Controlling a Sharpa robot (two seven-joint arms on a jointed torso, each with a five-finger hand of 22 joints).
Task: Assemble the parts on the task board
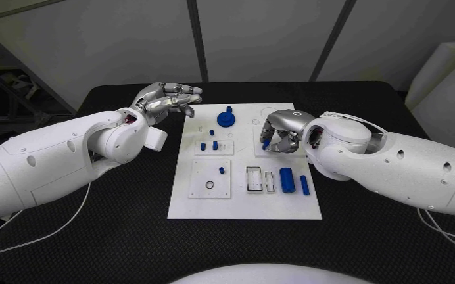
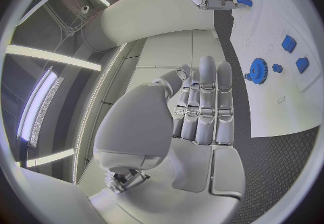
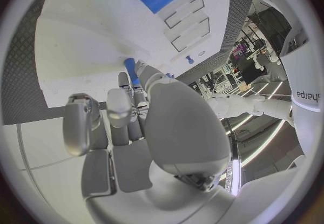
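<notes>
The white task board (image 1: pixel 185 208) lies in the middle of the black table. On it are a blue gear (image 1: pixel 225 118), four small blue pegs (image 1: pixel 210 145), a thick blue cylinder (image 1: pixel 287 180) and a slimmer blue pin (image 1: pixel 304 184). My right hand (image 1: pixel 283 131) hovers over the board's far right part and pinches a small blue peg (image 1: pixel 266 144) in its fingertips; the right wrist view shows that peg (image 3: pixel 132 71) pointing at the board (image 3: pixel 81 35). My left hand (image 1: pixel 169 100) is beside the board's far left corner, fingers stretched out and holding nothing (image 2: pixel 202 110).
Two empty rectangular slots (image 1: pixel 260 179) sit beside the cylinder, and a small dark ring (image 1: pixel 210 185) lies on the near left plate. The left wrist view shows the gear (image 2: pixel 258 69) and blue pieces (image 2: pixel 289 43) on the board (image 2: pixel 277 105). Black table (image 1: pixel 114 231) surrounds the board.
</notes>
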